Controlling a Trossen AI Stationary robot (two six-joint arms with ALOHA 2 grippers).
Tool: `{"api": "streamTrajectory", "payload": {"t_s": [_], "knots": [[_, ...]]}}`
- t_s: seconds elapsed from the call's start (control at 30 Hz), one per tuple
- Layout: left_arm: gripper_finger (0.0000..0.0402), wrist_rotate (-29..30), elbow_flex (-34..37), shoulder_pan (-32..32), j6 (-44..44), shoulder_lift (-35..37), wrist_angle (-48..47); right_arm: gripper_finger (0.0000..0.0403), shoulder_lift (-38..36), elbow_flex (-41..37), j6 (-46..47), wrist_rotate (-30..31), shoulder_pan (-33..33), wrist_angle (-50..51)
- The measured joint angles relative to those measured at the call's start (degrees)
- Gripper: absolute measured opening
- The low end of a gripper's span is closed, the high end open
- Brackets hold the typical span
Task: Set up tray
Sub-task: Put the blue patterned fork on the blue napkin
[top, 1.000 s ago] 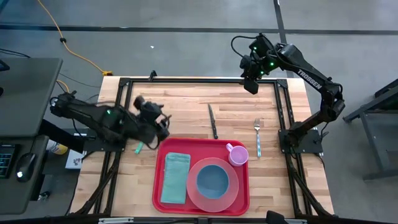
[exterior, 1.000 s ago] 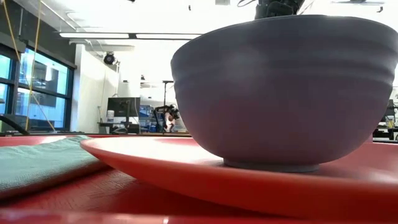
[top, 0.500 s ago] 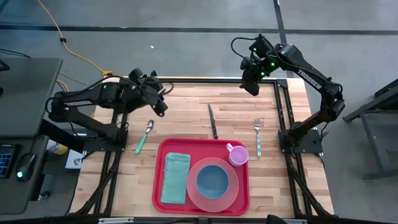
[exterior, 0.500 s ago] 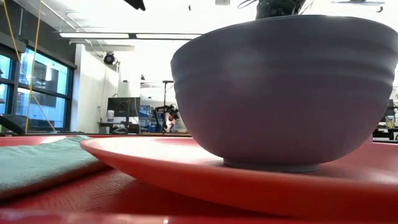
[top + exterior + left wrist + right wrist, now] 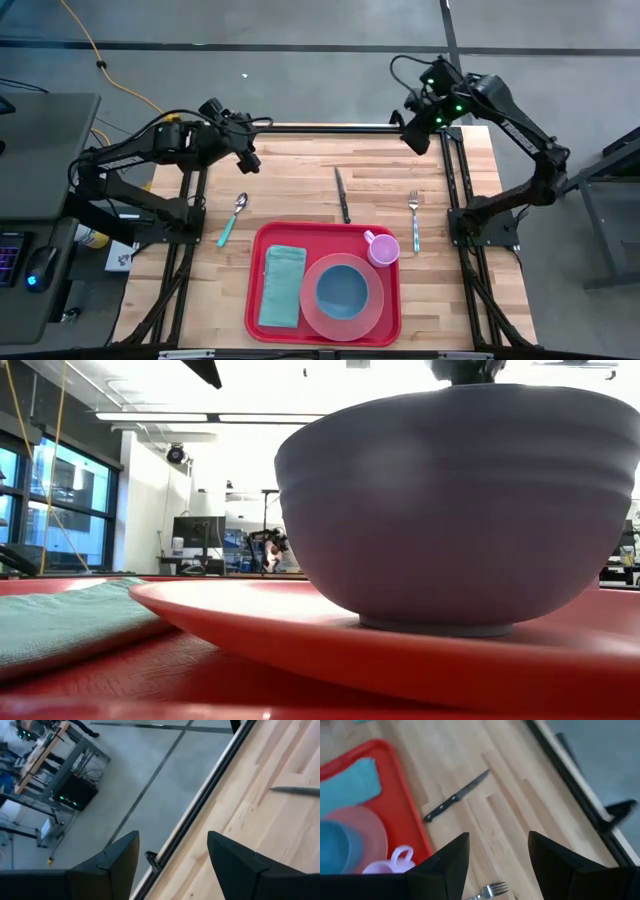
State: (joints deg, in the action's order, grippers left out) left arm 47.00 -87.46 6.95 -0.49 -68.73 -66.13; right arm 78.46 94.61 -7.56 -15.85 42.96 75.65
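The red tray point(image 5: 325, 240) lies flat on the wooden table point(image 5: 300, 180), near its front edge and about midway between the two arms. On the tray a folded teal cloth point(image 5: 282, 285) lies along its left part, and beside it a round pink plate point(image 5: 372, 308) carries a blue bowl point(image 5: 342, 288); in the low view the bowl point(image 5: 460, 500) fills most of the picture, standing upright on the plate point(image 5: 300, 630). A small pink cup point(image 5: 381, 247) sits at the tray's far right corner, its handle turned towards the knife. Behind the tray, on bare wood, a dark-handled knife point(image 5: 342, 194) lies nearly straight front to back, its handle end close to the tray's rim. A fork point(image 5: 414, 220) lies just beside the tray's right side, and a spoon point(image 5: 232, 218) with what looks like a teal handle lies off the tray's left side. The left hand point(image 5: 245, 160) hangs above the far left part of the table, well apart from the tray, its fingers point(image 5: 115, 865) spread and holding nothing. The right hand point(image 5: 415, 138) hovers over the far right edge, its fingers point(image 5: 450, 862) likewise apart and empty, with the knife point(image 5: 455, 797) in sight beyond them.
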Motion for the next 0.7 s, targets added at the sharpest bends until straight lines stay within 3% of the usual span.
{"api": "streamTrajectory", "payload": {"t_s": [0.27,0.5,0.7], "knots": [[0.0264,-0.04,0.00,0.19,6.23,-0.13,0.73,0.0181,-2.95,0.00,13.73,6.22,-4.07,-1.83],[0.0264,-1.28,0.00,0.21,14.59,-0.13,2.14,0.0181,1.12,0.00,21.32,9.95,-12.84,-9.39],[0.0264,1.37,0.06,0.21,18.39,2.62,-0.05,0.0181,4.78,0.00,25.56,16.91,-15.06,-3.22]]}}
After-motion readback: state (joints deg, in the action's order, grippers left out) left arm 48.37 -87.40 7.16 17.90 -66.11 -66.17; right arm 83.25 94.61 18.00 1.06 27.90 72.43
